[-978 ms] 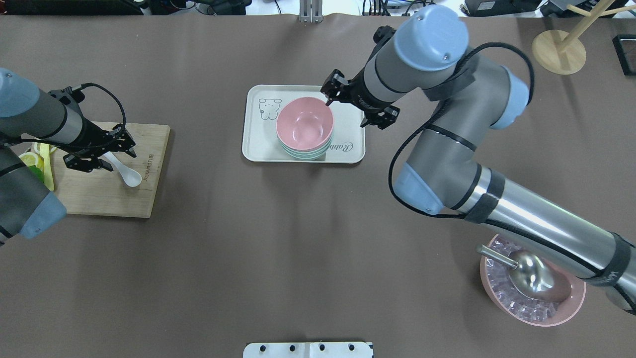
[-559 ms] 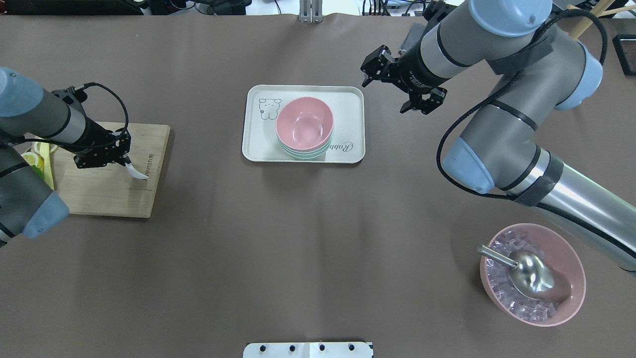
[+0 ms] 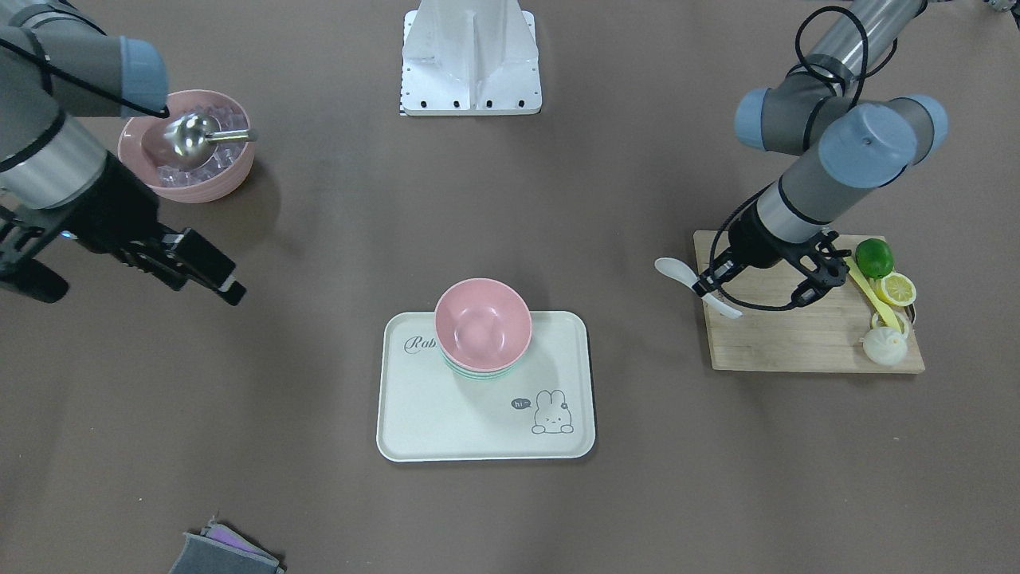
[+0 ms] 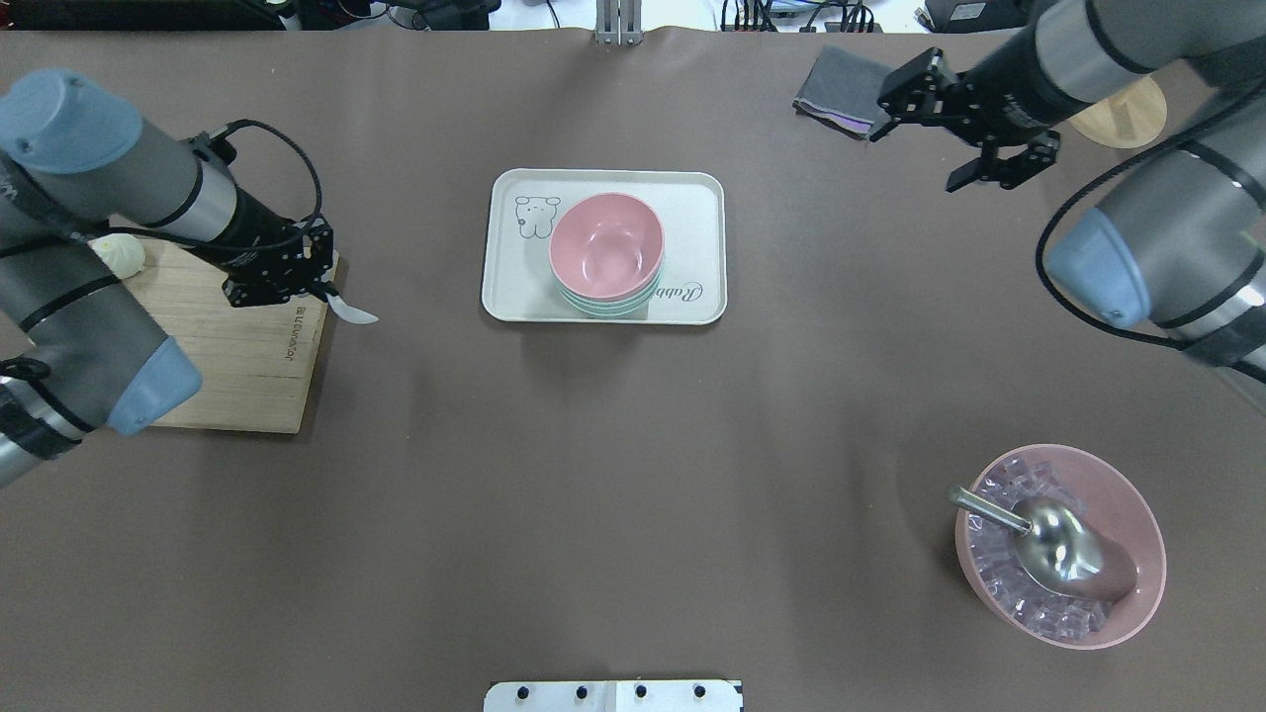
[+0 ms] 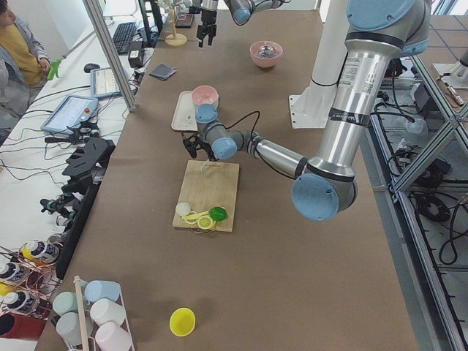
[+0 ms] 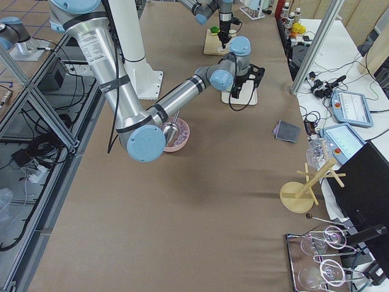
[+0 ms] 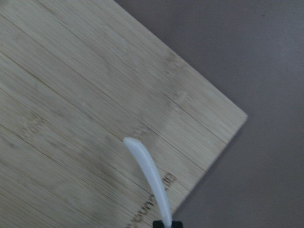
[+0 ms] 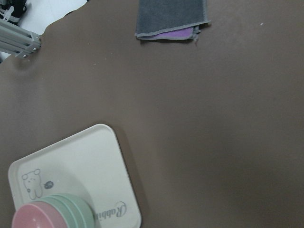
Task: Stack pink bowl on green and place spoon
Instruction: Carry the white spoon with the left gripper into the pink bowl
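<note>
The pink bowl (image 4: pixel 606 247) sits nested on the green bowls (image 4: pixel 605 305) on the white tray (image 4: pixel 692 203). My left gripper (image 4: pixel 315 282) is shut on the white spoon (image 4: pixel 352 313) and holds it in the air over the right edge of the wooden cutting board (image 4: pixel 227 366). In the front view the spoon (image 3: pixel 671 270) sticks out past the board toward the tray. The left wrist view shows its handle (image 7: pixel 149 175) above the board. My right gripper (image 4: pixel 913 160) is open and empty, far right of the tray at the back. The right wrist view shows the tray (image 8: pixel 71 161) and both bowls' rims.
A lime (image 3: pixel 875 256), lemon pieces (image 3: pixel 896 288) and a white garlic bulb (image 3: pixel 884 346) lie at the board's outer end. A pink bowl of ice (image 4: pixel 1137 593) with a metal scoop (image 4: pixel 1053 549) stands front right. A grey cloth (image 4: pixel 836 89) and a wooden stand (image 4: pixel 1113 109) are back right.
My left gripper closed on the spoon, lifted it off the board and carried it right to the board's edge. My right gripper drew back from the pink bowl to the far right.
</note>
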